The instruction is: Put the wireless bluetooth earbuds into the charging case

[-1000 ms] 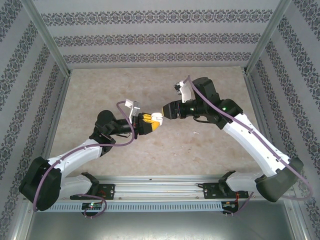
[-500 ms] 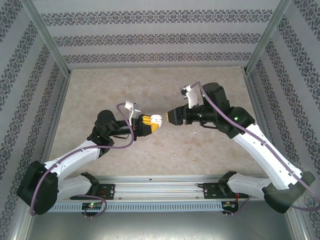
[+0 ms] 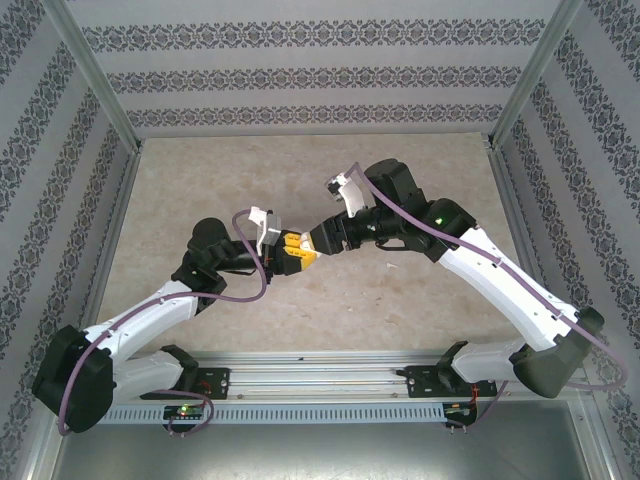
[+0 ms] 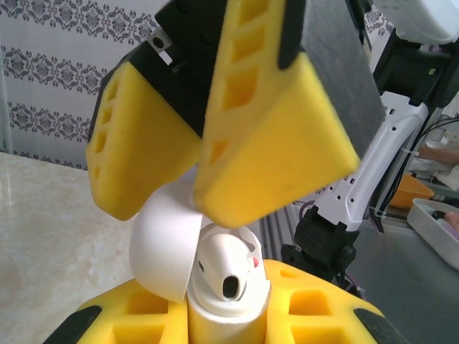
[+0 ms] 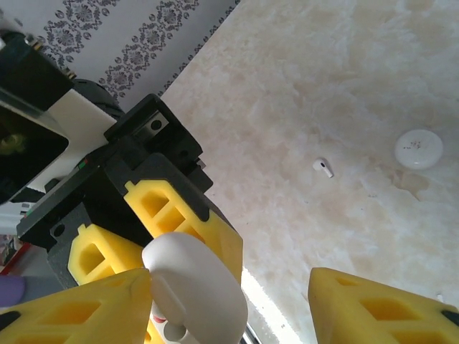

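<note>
My left gripper (image 3: 296,250) is shut on the charging case (image 4: 228,321), a small white case held upright between its yellow fingers (image 4: 319,309). The lid (image 4: 163,247) is swung open. One white earbud (image 4: 224,269) sits in the case with its head sticking out. My right gripper (image 3: 319,240) hovers right over the case, open, with its two yellow fingers (image 4: 276,136) spread wide. In the right wrist view one right finger (image 5: 79,309) touches the lid (image 5: 197,287). A second earbud (image 5: 323,168) lies loose on the table.
A flat round white disc (image 5: 419,149) lies on the beige marble-look table (image 3: 400,300), a little beyond the loose earbud. Patterned walls and a metal frame (image 3: 95,90) enclose the table. The two grippers meet above the table's middle.
The right gripper drew back to the right, away from the case, then came back left and now stands over it. The left gripper has barely moved and still holds the case.
</note>
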Tool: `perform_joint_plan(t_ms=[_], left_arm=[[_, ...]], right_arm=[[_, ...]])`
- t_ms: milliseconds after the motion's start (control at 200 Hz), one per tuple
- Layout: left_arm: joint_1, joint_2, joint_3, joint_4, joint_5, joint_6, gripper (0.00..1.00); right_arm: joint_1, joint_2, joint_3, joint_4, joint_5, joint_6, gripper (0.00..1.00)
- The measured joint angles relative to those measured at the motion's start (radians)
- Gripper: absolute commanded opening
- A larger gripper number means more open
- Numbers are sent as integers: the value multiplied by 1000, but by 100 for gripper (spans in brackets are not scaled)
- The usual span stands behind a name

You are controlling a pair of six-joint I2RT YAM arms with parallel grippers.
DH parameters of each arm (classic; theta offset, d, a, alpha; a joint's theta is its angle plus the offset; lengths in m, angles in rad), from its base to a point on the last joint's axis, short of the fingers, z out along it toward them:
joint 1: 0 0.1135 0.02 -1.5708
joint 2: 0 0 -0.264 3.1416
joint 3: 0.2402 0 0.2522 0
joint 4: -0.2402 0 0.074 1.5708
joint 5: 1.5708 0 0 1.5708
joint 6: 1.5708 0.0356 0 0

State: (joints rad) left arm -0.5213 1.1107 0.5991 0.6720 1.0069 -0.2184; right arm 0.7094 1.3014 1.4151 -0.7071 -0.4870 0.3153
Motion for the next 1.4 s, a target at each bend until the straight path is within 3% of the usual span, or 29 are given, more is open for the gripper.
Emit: perform_joint_plan(t_ms=[305,624,789,914,1034,1399], left_arm=[[0,-40,-18,-48,-21,138,0],[0,-55,-24,-117,-77,196,0],[0,-56,-35,-129,-103,197,0],[0,-63,-41,-135,-119,197,0],[2,-66,-47,-142,-130,197,0],[7,-45,-59,-145,-151,195,0]], right_arm=[[0,11,8,-1,-30,12,59],[-56,-7,9,23,-65,75,61],[-130,-63,1,13,-23,120,61],[-248,-81,-56,-33,36,170,58],[-336,-2,-118,-94,93,183,56],[-438,329,-137,-177,169,106,51]])
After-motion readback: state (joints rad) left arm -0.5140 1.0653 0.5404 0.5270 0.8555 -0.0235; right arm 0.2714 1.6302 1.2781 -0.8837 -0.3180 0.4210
